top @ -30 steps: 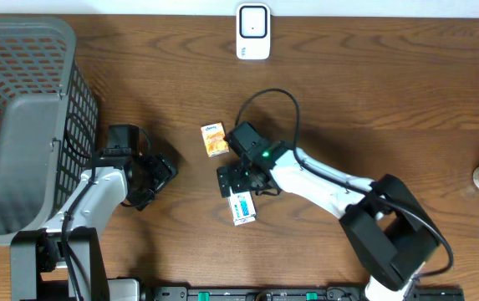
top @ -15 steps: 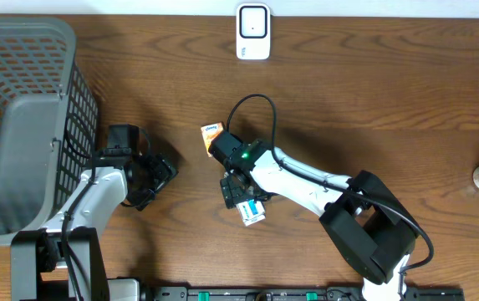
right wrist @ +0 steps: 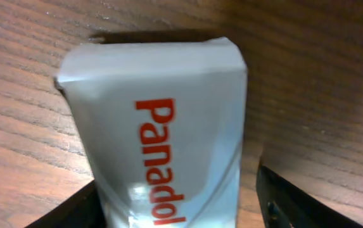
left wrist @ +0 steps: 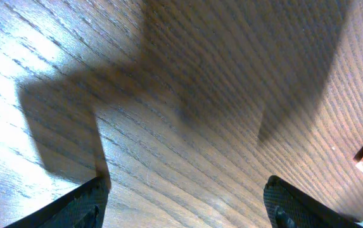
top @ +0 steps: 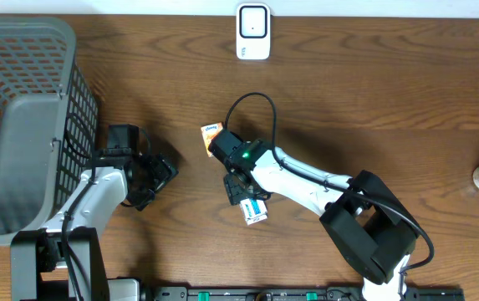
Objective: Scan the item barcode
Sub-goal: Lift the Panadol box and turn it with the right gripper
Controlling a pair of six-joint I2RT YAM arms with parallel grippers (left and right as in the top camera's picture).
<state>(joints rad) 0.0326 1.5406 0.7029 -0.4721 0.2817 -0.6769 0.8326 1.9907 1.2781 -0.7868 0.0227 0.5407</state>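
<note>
My right pincer straddles the Panadol box, which lies flat on the table. Jaws part-open, a gap at one side, nothing clamped. Left pincer wide, empty. Scanner well apart. Grasp, carry and scan all remain.

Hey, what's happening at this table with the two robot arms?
The right gripper is down over a white Panadol box with red lettering lying on the wooden table, its fingers straddling it but not clamped. The left gripper hangs open over bare wood beside a grey mesh basket, holding nothing. A white device, probably the scanner, sits at the far edge; the box is not there yet.
</note>
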